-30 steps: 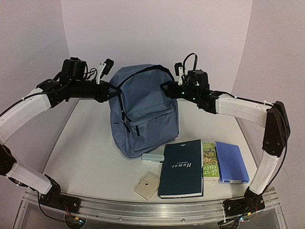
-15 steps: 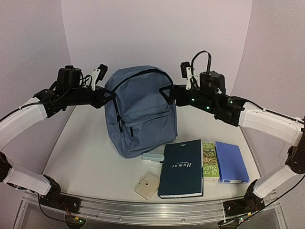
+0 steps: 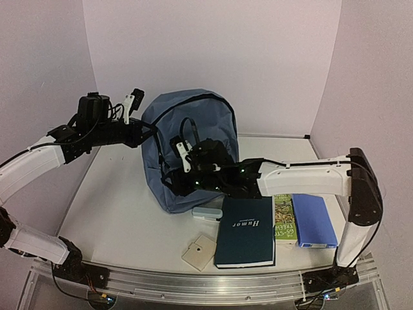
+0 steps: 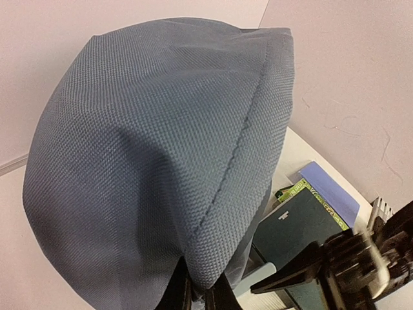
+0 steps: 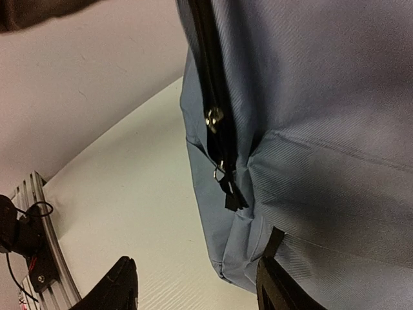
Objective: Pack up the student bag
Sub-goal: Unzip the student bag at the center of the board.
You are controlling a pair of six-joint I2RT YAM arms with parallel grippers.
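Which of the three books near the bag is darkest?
The dark teal Humor book, leftmost, largest and closest to the student bag; the middle book is green, the rightmost book light blue.

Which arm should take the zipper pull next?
Likely right. The right gripper is open close by the zipper pull; the left gripper is shut on the top of the student bag.

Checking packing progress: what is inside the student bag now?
The student bag looks zipped shut, so its inside is hidden. The Humor book lies outside, on the table.
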